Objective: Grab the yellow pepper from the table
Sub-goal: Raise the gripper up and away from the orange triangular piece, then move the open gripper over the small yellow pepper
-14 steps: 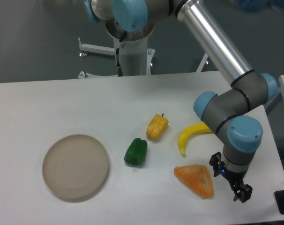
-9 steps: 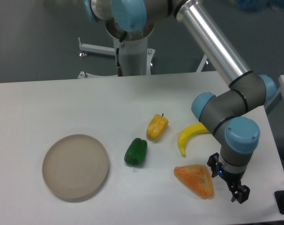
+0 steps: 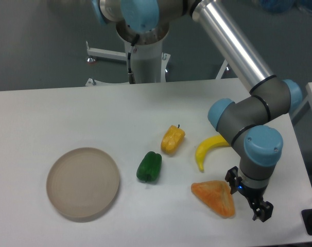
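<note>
The yellow pepper point(image 3: 173, 139) lies on the white table point(image 3: 68, 113) near the middle, its thin dark stem pointing away from me. My gripper point(image 3: 247, 196) hangs low at the front right, far to the right of and nearer than the pepper, just beside the right tip of an orange triangular piece point(image 3: 215, 197). Its two dark fingers stand apart with nothing between them, so it is open.
A green pepper point(image 3: 149, 166) lies just left of and in front of the yellow one. A curved yellow banana point(image 3: 208, 149) lies to its right. A round beige plate point(image 3: 83, 182) sits at the front left. The arm's elbow and forearm hang over the table's right side.
The gripper and wrist have barely moved. The objects on the table have not moved.
</note>
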You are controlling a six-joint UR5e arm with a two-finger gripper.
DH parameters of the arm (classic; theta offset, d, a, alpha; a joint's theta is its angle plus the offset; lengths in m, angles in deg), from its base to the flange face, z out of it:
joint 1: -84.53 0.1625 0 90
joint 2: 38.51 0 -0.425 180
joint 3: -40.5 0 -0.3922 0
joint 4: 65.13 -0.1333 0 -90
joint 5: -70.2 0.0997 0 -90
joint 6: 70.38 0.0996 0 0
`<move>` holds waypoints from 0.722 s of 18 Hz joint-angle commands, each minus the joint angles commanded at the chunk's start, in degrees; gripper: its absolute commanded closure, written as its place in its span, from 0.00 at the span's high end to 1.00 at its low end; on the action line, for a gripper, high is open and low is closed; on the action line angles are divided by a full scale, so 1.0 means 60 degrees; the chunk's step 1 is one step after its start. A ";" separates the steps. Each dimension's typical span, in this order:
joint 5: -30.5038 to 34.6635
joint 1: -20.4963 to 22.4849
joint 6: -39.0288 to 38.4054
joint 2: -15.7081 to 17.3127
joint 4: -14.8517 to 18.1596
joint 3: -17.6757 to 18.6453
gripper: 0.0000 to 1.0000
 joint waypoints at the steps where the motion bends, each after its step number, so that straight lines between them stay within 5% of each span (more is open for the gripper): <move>1: 0.0190 -0.0015 0.0000 0.0132 0.0292 0.0044 1.00; 7: 0.0426 -0.0045 -0.0818 0.1551 0.0968 0.1477 1.00; 13: 0.0193 0.0380 -0.1230 0.3587 0.1056 0.4347 1.00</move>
